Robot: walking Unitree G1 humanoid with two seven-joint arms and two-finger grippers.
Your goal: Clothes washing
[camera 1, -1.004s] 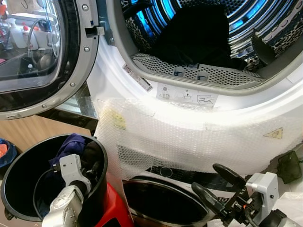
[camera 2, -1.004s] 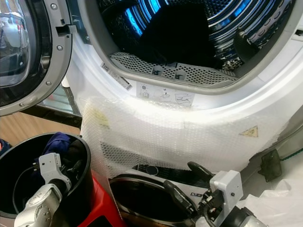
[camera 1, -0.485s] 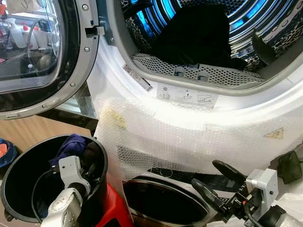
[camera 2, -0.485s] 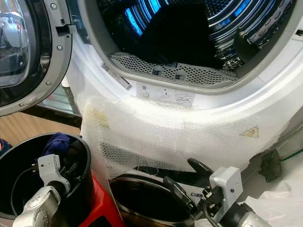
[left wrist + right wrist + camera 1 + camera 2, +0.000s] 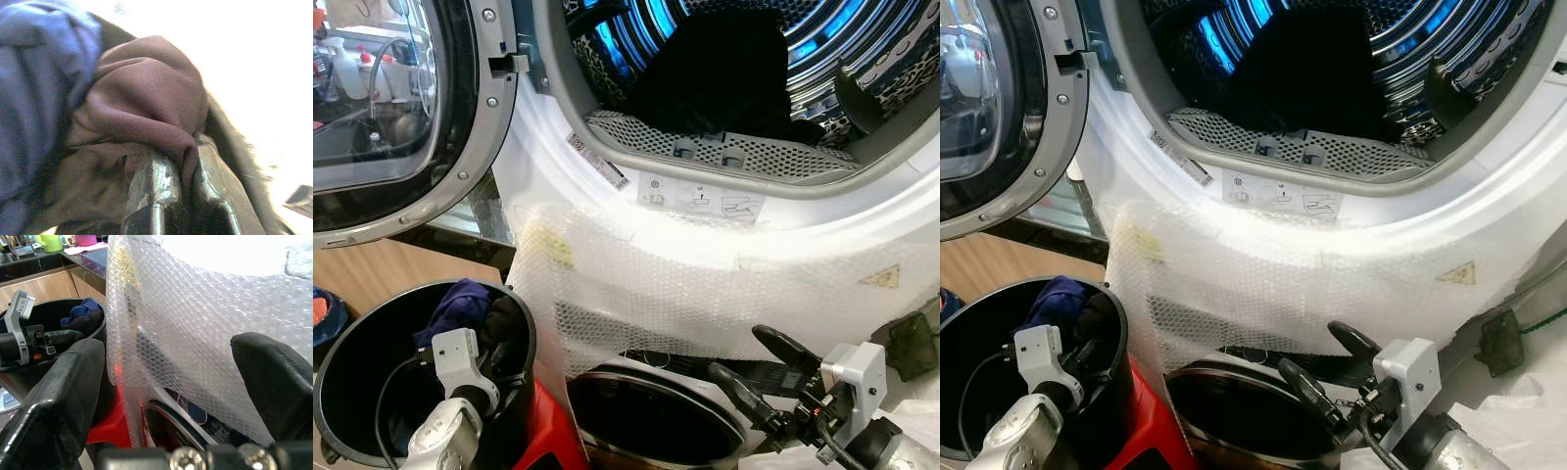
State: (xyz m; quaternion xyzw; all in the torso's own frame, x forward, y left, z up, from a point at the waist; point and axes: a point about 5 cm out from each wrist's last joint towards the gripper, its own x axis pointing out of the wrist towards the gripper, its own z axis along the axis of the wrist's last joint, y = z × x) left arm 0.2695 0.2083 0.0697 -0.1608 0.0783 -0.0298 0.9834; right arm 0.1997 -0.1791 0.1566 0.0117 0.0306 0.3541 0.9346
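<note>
A black bucket (image 5: 525, 328) stands at the lower left with a blue garment (image 5: 458, 300) and a dark maroon garment (image 5: 146, 98) inside. My left gripper (image 5: 186, 169) reaches into the bucket and is shut on a fold of the maroon garment. The machine's drum (image 5: 862, 49) stands open above, lit blue, with dark clothing (image 5: 720, 69) lying in it. The round door (image 5: 401, 108) is swung open to the left. Low at the right, my right gripper (image 5: 738, 352) hangs open with nothing between its fingers, close to the bubble wrap (image 5: 705, 284).
Bubble wrap covers the machine's white front below the drum opening. Under it is a second dark round window (image 5: 651, 416). A red object (image 5: 548, 436) sits between the bucket and that window. A wooden counter front (image 5: 372, 269) lies behind the bucket.
My left wrist has sunk a little lower into the bucket. The right gripper has shifted slightly and stays open.
</note>
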